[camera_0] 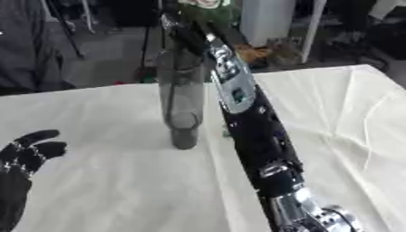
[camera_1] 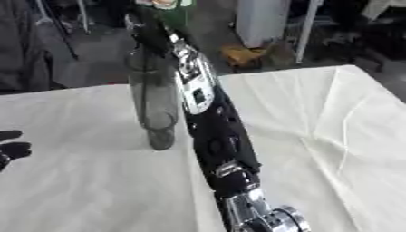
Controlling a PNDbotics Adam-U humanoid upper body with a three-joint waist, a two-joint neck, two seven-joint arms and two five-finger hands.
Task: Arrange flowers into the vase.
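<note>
A tall grey see-through vase [camera_0: 181, 106] stands upright near the middle of the white-clothed table [camera_0: 103, 186]. My right arm [camera_0: 253, 136] rises from the lower right, passes close by the vase's right side and ends above its mouth. There my right hand [camera_0: 176, 23] is curled on a flower [camera_0: 208, 3] with a pale pink head and green leaves [camera_0: 226, 14], cut off by the top edge. The stem runs down below the hand and shows through the vase. My left hand [camera_0: 28, 154] hovers open at the lower left, fingers to the right.
The cloth has creases and folds on the right side [camera_0: 349, 118]. Beyond the table's far edge lie a grey floor, stand legs [camera_0: 71, 31], a white box-like unit [camera_0: 266, 18] and dark fabric [camera_0: 20, 45] at the left.
</note>
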